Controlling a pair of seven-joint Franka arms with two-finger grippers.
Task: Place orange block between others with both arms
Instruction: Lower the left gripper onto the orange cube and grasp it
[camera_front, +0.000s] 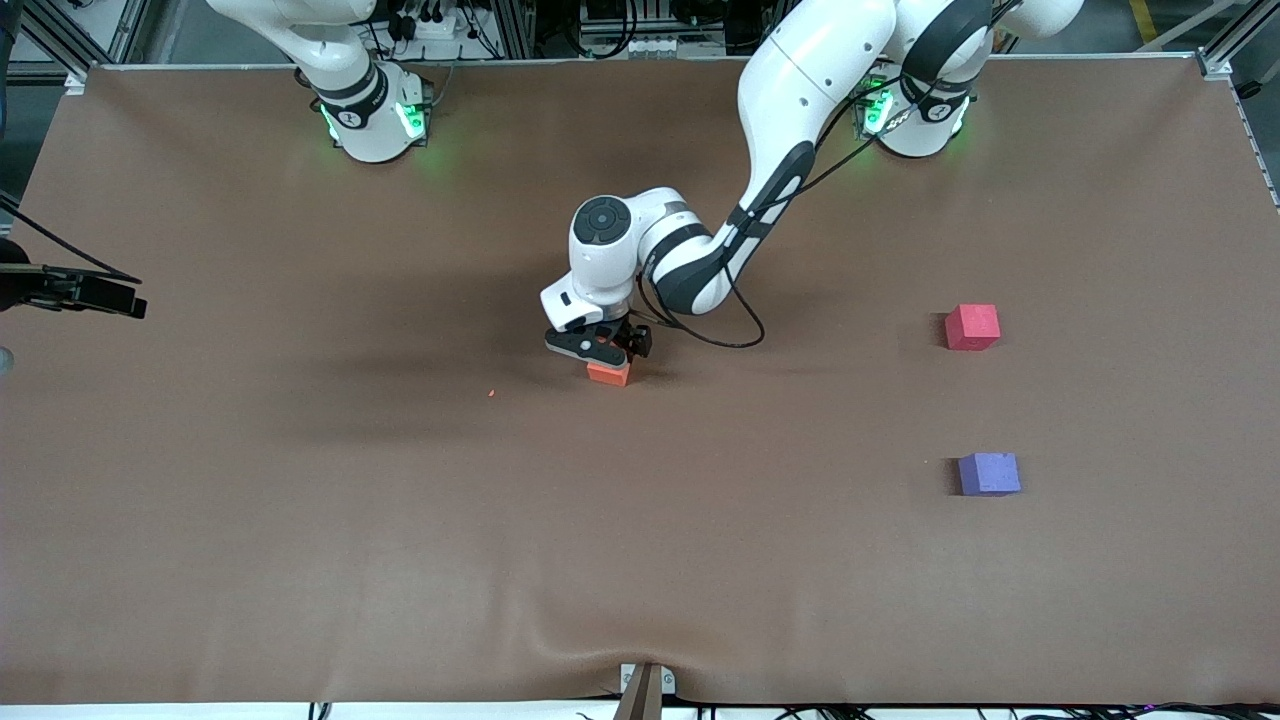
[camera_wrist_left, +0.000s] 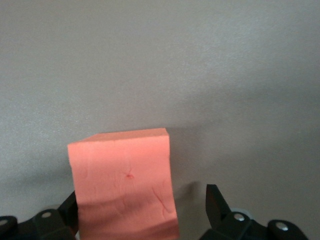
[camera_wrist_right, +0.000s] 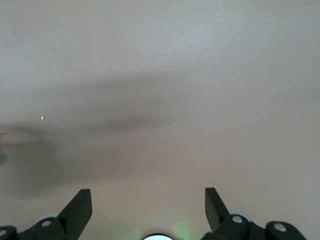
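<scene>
Meanwhile, on the brown table (camera_front: 300, 520), both tools gape: left tool (camera_front: 598, 352) straddling the orange block (camera_front: 608, 374).

i see a matte orange foam cube (camera_front: 608, 374), a pinkish-red foam cube (camera_front: 972, 326), a purple-blue foam cube (camera_front: 989, 473), a plain brown table cover (camera_front: 300, 500), and white arms banded black
</scene>
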